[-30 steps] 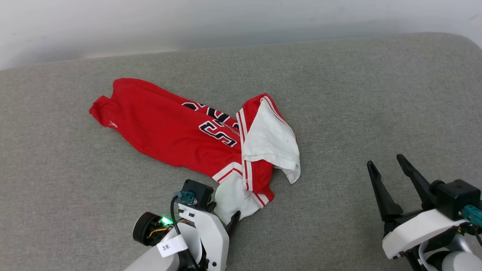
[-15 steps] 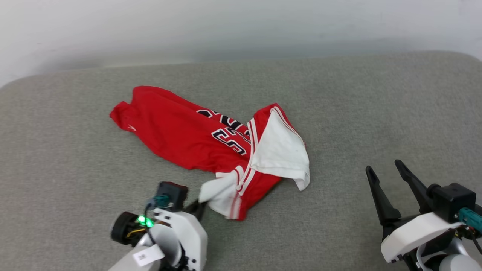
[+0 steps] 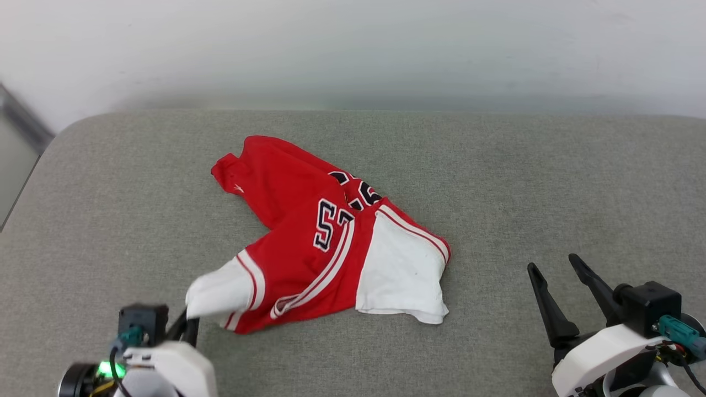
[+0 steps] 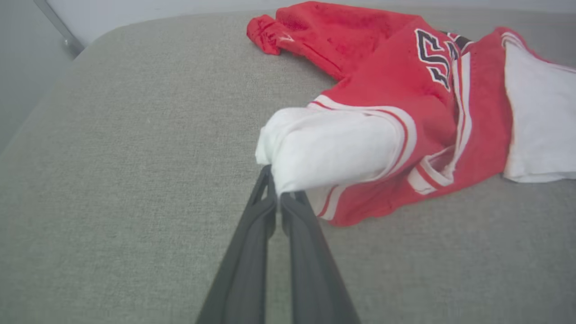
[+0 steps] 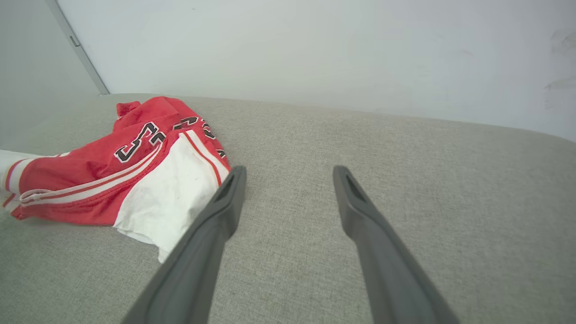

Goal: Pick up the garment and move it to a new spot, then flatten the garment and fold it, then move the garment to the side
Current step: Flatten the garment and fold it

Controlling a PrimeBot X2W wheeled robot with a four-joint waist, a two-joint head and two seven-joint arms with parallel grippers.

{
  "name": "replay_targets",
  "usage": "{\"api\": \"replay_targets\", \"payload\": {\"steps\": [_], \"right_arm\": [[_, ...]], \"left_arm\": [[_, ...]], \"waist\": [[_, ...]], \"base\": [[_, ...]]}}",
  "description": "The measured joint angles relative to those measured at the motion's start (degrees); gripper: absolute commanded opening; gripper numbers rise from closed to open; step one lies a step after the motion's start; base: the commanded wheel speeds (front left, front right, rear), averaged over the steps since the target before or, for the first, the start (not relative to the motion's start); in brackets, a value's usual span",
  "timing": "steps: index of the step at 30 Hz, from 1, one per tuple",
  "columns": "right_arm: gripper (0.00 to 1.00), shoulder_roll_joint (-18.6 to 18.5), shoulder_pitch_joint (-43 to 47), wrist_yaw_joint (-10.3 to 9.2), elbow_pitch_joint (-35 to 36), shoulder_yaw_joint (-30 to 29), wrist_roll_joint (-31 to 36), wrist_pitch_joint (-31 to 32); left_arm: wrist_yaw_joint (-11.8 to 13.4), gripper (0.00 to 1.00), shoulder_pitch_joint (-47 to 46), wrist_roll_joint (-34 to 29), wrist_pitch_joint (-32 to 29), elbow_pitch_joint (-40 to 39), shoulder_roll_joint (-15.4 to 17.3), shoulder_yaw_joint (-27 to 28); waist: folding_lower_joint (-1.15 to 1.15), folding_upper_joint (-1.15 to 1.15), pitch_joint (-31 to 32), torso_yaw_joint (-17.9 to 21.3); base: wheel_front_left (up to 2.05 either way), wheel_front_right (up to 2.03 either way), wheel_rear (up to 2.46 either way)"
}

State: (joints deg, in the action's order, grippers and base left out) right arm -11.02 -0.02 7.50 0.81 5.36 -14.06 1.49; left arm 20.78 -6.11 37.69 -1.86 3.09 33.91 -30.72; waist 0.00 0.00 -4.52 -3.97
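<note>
The garment (image 3: 309,248) is a red jersey T-shirt with white sleeves, striped trim and black numerals, lying crumpled and partly folded over itself on the grey cushion. My left gripper (image 3: 185,326) at the lower left is shut on the end of one white sleeve (image 4: 324,148), which is pulled taut toward it. In the left wrist view the two fingers (image 4: 252,252) press together under the bunched sleeve. My right gripper (image 3: 554,264) stands open at the lower right, apart from the garment (image 5: 135,175), nothing between its fingers (image 5: 211,225).
The grey upholstered surface (image 3: 524,182) has a rounded far-left corner (image 3: 71,124) and ends at a pale wall (image 3: 353,49). A dark strip (image 3: 22,124) runs beside that corner. Bare cushion lies right of the garment.
My left gripper shut on the white sleeve and dragged it left, swinging the garment around. The head camera also shifted. The right gripper stayed open.
</note>
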Motion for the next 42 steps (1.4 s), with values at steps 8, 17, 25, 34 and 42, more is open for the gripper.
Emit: {"api": "replay_targets", "payload": {"steps": [8, 17, 25, 34, 42], "right_arm": [[1.0, -0.42, 0.19, 0.0, -1.54, 1.03, -0.52, 0.64], [1.0, -2.01, 1.2, 0.0, -1.54, 2.16, -0.68, 1.89], [1.0, -7.42, -2.79, 0.0, 2.76, 12.54, -5.58, 13.0], [1.0, -14.05, -14.98, 0.01, 0.64, 29.16, -12.79, 30.31], [1.0, -16.69, -23.26, 0.0, -6.72, 37.46, -13.33, 37.75]], "left_arm": [[-1.13, 1.0, 2.35, -0.02, 0.66, 10.35, -0.18, -1.72], [-4.16, 1.0, -1.37, -2.64, 14.03, 10.43, -3.16, -0.53], [-4.97, 1.0, -3.5, -8.55, 16.77, 3.59, -4.81, 1.92], [-7.06, 1.0, -3.44, -12.27, 16.85, 1.03, -8.4, 4.1], [-9.29, 1.0, -3.53, -14.38, 16.93, 1.9, -11.62, 5.68]], "waist": [[0.0, 0.0, 0.66, -0.02], [0.0, 0.0, 1.94, -1.12], [-0.01, 0.0, 1.89, -3.91], [-0.01, 0.0, -0.54, -7.51], [0.0, 0.0, -3.11, -11.03]], "base": [[0.0, 0.0, 0.0], [0.0, 0.0, 0.0], [0.0, 0.0, 0.0], [0.0, 0.0, 0.0], [0.0, 0.0, 0.0]]}}
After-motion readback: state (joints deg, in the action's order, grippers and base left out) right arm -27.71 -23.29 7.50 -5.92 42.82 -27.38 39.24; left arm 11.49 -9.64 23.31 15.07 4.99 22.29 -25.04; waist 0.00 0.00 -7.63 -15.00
